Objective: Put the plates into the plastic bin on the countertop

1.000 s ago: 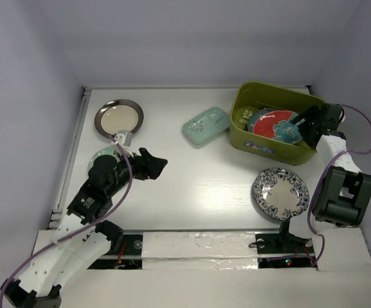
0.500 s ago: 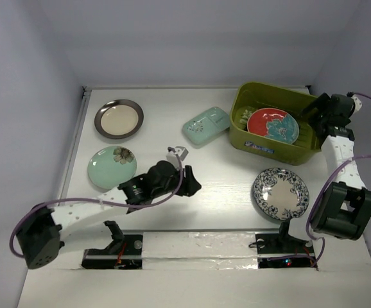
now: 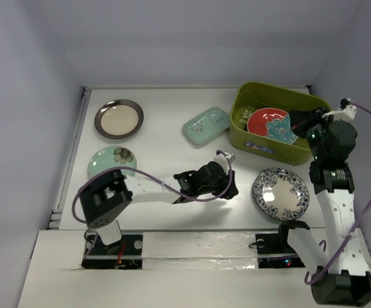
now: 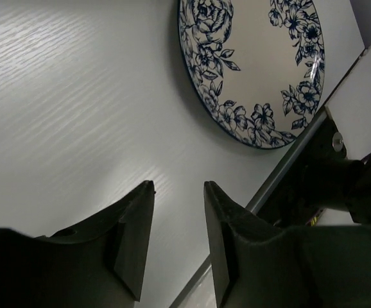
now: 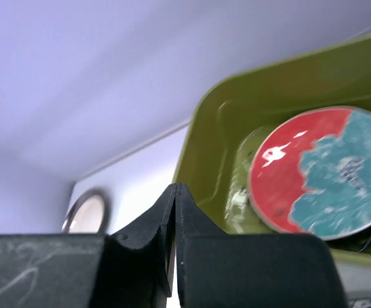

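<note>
Reaching across, the left gripper (image 4: 179, 189) now nears the blue-floral plate (image 3: 280, 192) in front of the plastic bin (image 3: 250, 140), jaws slightly apart, empty — the right gripper (image 5: 175, 189), pinched together, has left the red-and-teal plate (image 3: 272, 124) inside it — floral one likely next

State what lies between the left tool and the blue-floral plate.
Only bare white countertop; the left wrist view shows nothing between the left tool and the blue-floral plate.

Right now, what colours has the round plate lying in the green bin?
The plate is red and teal, seen best in the right wrist view.
</note>
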`<state>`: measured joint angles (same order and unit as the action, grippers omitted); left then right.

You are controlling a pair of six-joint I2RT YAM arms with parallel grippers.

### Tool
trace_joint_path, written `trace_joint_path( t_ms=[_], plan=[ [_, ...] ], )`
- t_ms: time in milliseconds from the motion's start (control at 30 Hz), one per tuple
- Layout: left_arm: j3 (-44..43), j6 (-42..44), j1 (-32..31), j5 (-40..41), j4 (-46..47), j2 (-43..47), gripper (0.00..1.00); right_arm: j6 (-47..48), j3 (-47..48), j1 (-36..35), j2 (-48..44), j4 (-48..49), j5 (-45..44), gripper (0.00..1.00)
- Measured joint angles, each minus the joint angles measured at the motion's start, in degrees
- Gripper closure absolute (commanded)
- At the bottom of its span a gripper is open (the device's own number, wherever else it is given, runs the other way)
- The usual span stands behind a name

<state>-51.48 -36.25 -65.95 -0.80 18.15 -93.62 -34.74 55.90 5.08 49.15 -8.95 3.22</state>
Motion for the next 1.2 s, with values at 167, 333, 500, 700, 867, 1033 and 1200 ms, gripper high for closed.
trace_joint_path(
  t_ms=[167, 333, 500, 700, 867, 1033, 1200],
  plan=[
    [-7.7, -0.5, -0.5, -2.9, 1.7, -10.4, 0.47, -1.0, -6.6, -1.8, -7.5, 0.3, 6.5, 0.87],
    [-15.8, -0.9, -0.5, -4.4, 1.9, -20.3, 0.42, -1.3, -10.5, -1.8, -11.7, -0.9, 11.9, 0.77],
    [-24.2, -1.1, -0.5, -5.0, 2.3, -28.2, 0.48, -1.3, -13.3, -1.8, -15.6, -1.0, 15.9, 0.77],
    [-28.5, -1.8, -0.5, -4.9, 3.7, -32.3, 0.68, -1.2, -16.0, -1.8, -17.2, -0.9, 18.5, 0.77],
    [-28.8, -4.6, -0.2, -4.4, 6.1, -33.9, 1.0, -1.3, -17.0, -1.8, -17.2, -0.9, 19.5, 0.77],
    [-18.4, -7.7, 0.6, -4.3, 11.5, -28.5, 1.0, -1.1, -17.3, -1.8, -17.4, -0.9, 20.3, 0.38],
    [2.5, -8.2, 4.3, -4.0, 10.0, -8.6, 1.0, -0.2, -18.5, -2.2, -17.7, -1.1, 24.0, 0.13]
  ],
)
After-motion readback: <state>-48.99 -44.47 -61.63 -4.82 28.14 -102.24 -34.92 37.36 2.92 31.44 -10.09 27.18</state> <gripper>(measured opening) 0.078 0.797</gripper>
